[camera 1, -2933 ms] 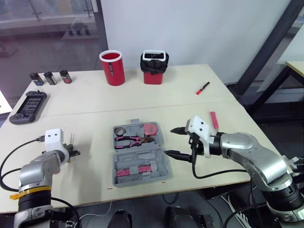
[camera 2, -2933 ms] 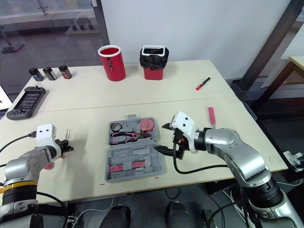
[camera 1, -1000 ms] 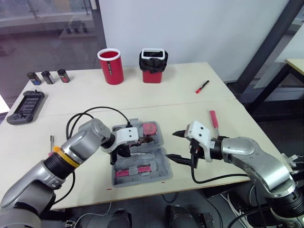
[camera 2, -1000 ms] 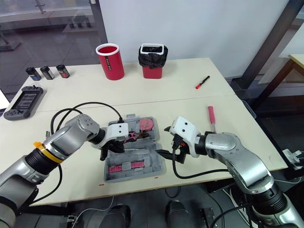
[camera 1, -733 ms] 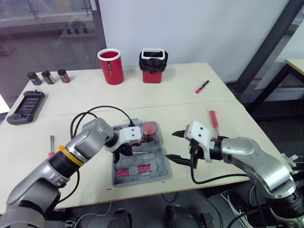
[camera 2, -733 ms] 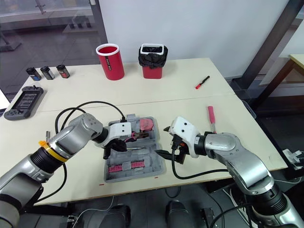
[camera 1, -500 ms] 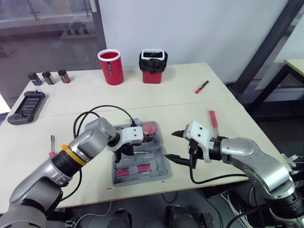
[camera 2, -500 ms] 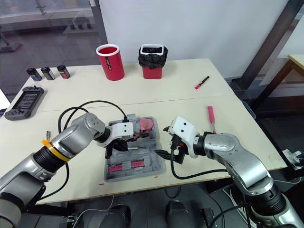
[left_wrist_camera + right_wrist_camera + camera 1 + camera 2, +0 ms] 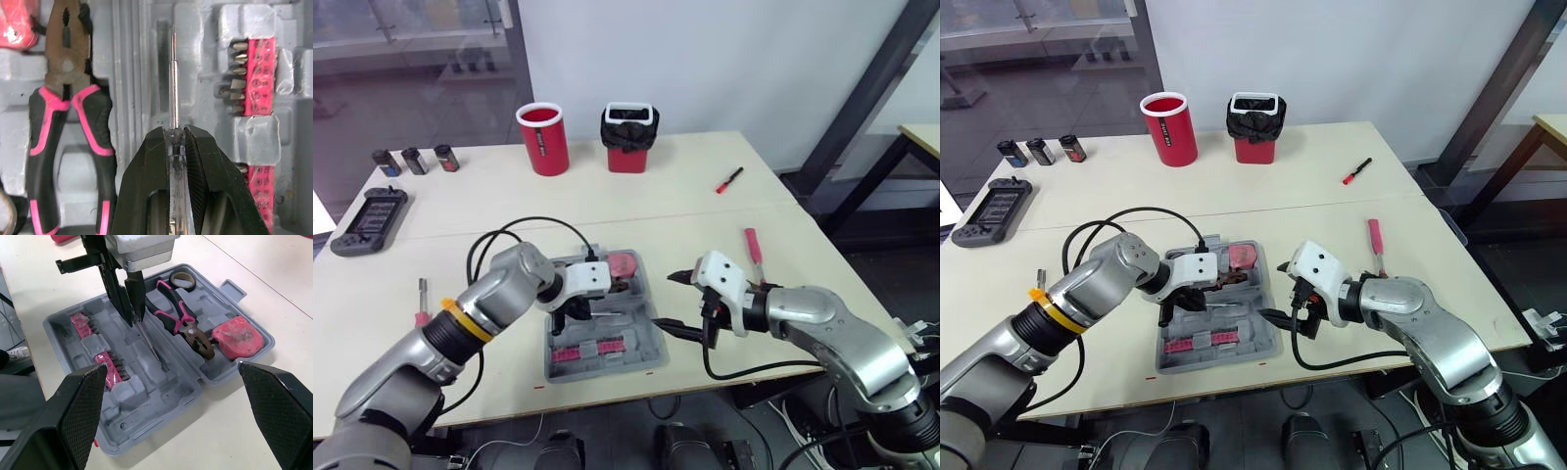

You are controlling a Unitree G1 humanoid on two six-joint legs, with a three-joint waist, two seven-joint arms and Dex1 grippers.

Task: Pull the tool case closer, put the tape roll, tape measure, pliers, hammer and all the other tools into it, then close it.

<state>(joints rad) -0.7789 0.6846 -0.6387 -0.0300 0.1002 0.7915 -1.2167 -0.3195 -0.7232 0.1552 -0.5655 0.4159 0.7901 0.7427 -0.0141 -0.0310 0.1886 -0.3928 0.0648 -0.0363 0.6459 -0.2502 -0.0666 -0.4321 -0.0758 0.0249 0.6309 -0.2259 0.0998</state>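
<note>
Left end effector [image 9: 174,131] — fingers clamped on the clear handle of a slim screwdriver [image 9: 174,83], whose metal shaft angles down into the middle of the open tool case [image 9: 161,396]. Pliers [image 9: 63,98] lie in the slot just beside the shaft; the tape measure [image 9: 237,335] and tape roll [image 9: 182,280] occupy the same half, pink bit racks [image 9: 257,73] the other. Right end effector [image 9: 674,302] — fingers spread wide, holding nothing, just beside the case's right edge. A pink-handled tool [image 9: 753,245] lies on the bench [image 9: 509,196] farther right.
</note>
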